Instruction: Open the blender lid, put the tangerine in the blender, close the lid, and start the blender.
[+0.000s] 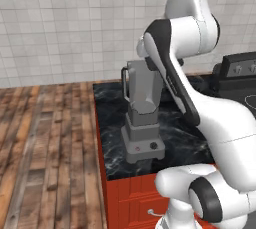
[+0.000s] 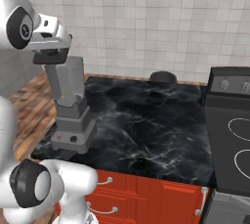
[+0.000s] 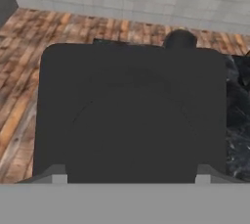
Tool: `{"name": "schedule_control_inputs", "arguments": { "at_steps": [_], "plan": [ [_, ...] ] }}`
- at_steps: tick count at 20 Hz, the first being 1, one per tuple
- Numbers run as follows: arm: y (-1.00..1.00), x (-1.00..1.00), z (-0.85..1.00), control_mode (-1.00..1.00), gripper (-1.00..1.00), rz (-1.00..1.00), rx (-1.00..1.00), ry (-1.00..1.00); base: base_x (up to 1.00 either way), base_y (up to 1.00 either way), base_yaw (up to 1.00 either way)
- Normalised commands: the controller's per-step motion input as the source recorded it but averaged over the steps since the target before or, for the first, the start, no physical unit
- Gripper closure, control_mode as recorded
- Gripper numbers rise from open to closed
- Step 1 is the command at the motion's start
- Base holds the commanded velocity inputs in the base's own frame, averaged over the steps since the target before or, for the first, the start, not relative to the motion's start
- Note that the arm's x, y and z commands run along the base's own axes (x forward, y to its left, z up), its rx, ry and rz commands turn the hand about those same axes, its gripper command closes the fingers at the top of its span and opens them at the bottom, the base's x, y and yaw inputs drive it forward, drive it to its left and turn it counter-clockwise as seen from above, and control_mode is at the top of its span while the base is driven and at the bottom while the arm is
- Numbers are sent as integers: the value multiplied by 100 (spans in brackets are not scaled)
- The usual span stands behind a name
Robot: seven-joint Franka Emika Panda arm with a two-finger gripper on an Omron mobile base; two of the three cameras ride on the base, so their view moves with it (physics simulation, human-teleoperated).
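The grey blender (image 2: 71, 110) stands at the tabletop's (image 2: 146, 130) left end. The gripper (image 2: 50, 57) sits at its top, jaws hidden.

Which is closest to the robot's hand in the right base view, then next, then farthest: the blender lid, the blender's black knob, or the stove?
1. Blender lid, right under the hand, held by the gripper.
2. Black knob, lower down on the blender base.
3. Stove, far across the counter.

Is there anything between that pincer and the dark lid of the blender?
Nothing visible. In the hand view the blender lid sits right in front of the pincer, its fingertips spread at the lid's near edge. In the right base view the hand sits beside the blender's top.
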Motion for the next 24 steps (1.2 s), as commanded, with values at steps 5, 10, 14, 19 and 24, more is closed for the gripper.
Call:
{"name": "schedule_control_inputs", "arguments": {
  "at_steps": [5,10,14,19,24],
  "plan": [
    [5,65,-4,-100,100,-1,0,12,0,0,0],
    [0,29,-30,-100,100,0,0,13,0,0,0],
    [8,21,-26,-100,100,0,0,16,0,0,0],
    [14,19,-9,-100,100,-1,0,12,0,0,0],
    [22,14,0,-100,100,-1,0,12,0,0,0]
  ]
}}
